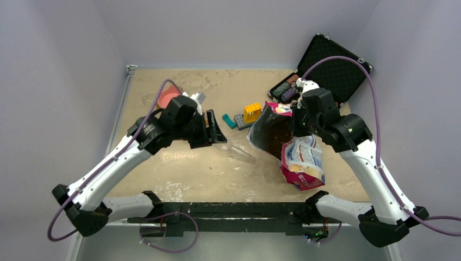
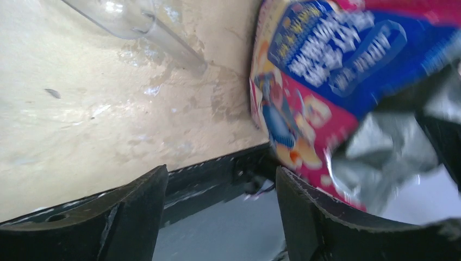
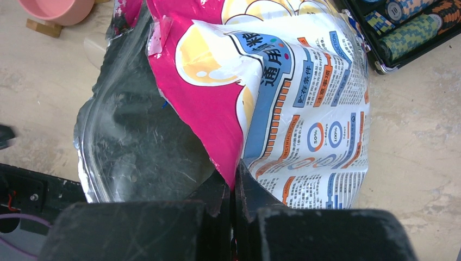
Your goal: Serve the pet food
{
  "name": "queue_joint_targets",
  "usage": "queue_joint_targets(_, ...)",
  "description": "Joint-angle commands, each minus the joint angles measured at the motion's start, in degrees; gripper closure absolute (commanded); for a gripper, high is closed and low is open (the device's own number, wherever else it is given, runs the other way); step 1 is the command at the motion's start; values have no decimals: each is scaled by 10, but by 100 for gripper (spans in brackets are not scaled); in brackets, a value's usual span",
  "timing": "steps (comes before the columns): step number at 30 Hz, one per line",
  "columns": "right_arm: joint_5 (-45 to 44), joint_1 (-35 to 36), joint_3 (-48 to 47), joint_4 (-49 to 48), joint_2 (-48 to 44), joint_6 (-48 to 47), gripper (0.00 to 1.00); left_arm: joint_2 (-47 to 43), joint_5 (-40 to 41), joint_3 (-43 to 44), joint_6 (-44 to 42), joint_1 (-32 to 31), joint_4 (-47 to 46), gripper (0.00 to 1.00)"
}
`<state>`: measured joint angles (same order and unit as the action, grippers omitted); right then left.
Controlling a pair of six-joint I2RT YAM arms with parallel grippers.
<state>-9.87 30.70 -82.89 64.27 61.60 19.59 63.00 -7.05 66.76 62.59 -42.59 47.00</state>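
Scooping stage, I judge: the right pincer (image 3: 234,175) is clamped on the bag (image 3: 304,109) rim, holding its mouth open, kibble (image 1: 276,140) inside. The left pincer (image 2: 220,187), apart and empty, should next grasp the scoop (image 2: 136,22) ahead of it.

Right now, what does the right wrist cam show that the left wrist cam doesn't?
Right wrist only: the right claw shut on the edge of the pet food bag, a pink bowl, and the poker chip case. Left wrist only: the left claw open and empty, and a clear plastic scoop lying on the table. Both: the bag and the table.
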Motion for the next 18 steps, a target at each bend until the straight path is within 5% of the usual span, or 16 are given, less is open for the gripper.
queue_joint_targets(1, 33, 6, -16, -22, -27, 5, 100, 54, -5, -142, 247, 11, -288, 23)
queue_joint_targets(8, 51, 6, -14, -16, -53, 5, 100, 182, 128, -242, 383, -16, -539, 24)
queue_joint_targets(14, 56, 6, -5, -11, -71, 5, 100, 291, 169, -268, 394, -33, -677, 24)
queue_joint_targets(18, 61, 6, -2, -9, -77, 4, 100, 331, 174, -268, 410, -38, -678, 40)
